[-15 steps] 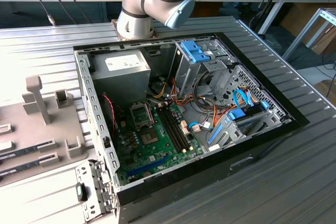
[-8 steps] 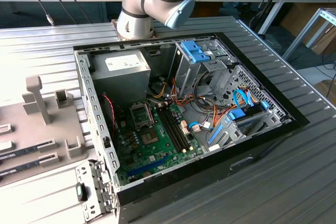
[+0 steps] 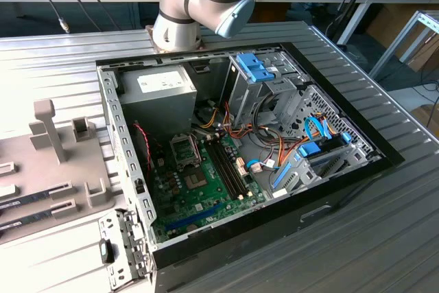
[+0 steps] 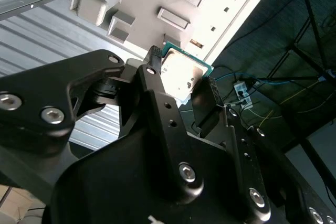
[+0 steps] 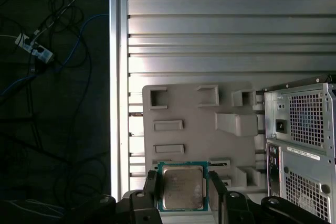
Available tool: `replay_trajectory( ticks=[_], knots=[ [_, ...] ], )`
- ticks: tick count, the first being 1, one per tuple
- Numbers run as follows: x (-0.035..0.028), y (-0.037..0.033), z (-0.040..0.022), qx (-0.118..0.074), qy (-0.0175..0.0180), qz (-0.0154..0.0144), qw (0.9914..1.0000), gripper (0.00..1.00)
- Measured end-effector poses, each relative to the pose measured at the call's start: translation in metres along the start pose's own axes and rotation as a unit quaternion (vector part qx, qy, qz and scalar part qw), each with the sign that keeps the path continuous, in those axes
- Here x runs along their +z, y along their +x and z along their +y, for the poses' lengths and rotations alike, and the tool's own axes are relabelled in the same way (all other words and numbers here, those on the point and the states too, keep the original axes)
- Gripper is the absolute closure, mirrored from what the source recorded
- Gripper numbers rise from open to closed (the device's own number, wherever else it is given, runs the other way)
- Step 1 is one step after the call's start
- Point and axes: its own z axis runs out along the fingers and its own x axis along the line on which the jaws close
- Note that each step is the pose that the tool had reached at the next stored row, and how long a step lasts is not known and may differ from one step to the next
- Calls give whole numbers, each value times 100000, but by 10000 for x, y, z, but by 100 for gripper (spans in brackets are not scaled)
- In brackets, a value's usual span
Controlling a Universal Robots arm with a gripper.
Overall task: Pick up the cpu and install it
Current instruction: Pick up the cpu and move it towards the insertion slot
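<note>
Now my gripper [image 5: 183, 183] is clamped on the cpu [image 5: 182, 190], one finger on each side of the silvery chip, holding it over the grey parts tray [image 5: 199, 114]. Beside the tray sits the open computer case [image 3: 343, 184], its green motherboard [image 3: 180, 193] exposed.

The cpu [image 5: 181, 186] is silvery metal, the claw [image 4: 181, 73] matt black.
</note>
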Motion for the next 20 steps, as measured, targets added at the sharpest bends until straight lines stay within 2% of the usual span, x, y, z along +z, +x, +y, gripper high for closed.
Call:
replay_trajectory(
  ticks=[5,11,20],
  knots=[
    [1,-27,1,-1,-2,1,100000,53],
    [4,-99,1,1,0,-1,100000,53],
    [7,-169,0,1,0,0,100000,53]
  ],
)
